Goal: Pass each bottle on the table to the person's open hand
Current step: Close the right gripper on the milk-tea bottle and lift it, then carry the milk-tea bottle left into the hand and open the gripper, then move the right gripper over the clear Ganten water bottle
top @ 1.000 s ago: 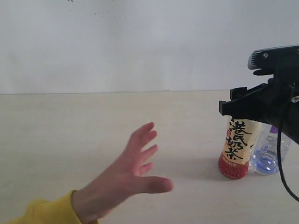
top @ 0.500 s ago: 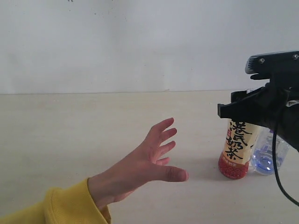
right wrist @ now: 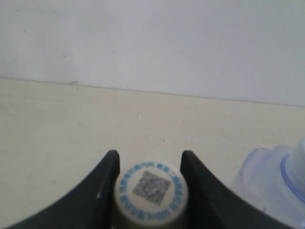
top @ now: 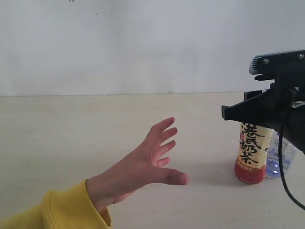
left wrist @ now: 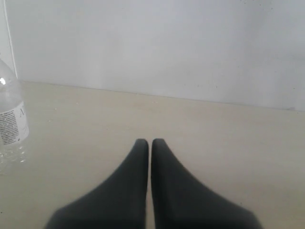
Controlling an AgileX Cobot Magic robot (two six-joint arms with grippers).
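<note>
- While the right gripper (top: 237, 112) hangs at the right of the exterior view, its two black fingers (right wrist: 102, 191) press on either side of the beige cap (right wrist: 151, 191), clamped on the cream-yellow bottle (top: 251, 153)
- That bottle stands upright with its red base down at the table (top: 71, 133); whether the base touches the surface cannot be told
- Tucked just behind it on the far right is a clear bottle (top: 279, 161), close against its side
- Over the middle of the table the person's open hand (top: 147, 164) hovers on a yellow sleeve (top: 52, 212), fingers spread and thumb pointing toward the held bottle, with a clear gap between them
- Over on the other arm, the left gripper (left wrist: 149, 143) has its fingers pressed together on nothing, well above bare table
- At the edge of the left wrist view stands a labelled clear bottle (left wrist: 10, 121), well apart from those fingers; whether it is the same clear one cannot be told
</note>
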